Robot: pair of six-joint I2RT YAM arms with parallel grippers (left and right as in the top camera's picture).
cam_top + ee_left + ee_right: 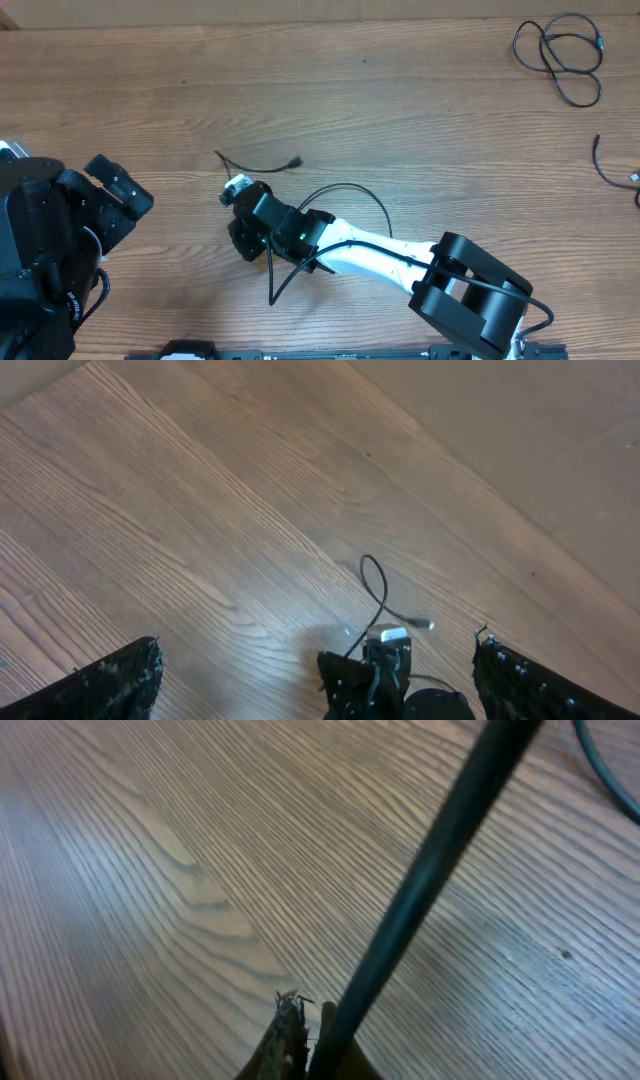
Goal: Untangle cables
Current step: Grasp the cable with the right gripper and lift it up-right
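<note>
A short thin black cable [262, 167] with a small plug end lies at the table's middle. It also shows in the left wrist view as a curl [377, 582]. My right gripper [236, 188] points down at its left part. In the right wrist view the right gripper [308, 1025] is shut, and a black cable [420, 880] runs out from between its fingertips toward the upper right. More cables lie looped at the far right corner [560, 55], and another sits at the right edge [608, 168]. My left gripper [125, 205] stands wide open at the left and holds nothing.
The right arm [380, 255] stretches from the front right to the middle, with its own thicker black wire [345, 187] arching beside it. In the left wrist view the right gripper's body [385, 665] sits between the open left fingers [110, 680].
</note>
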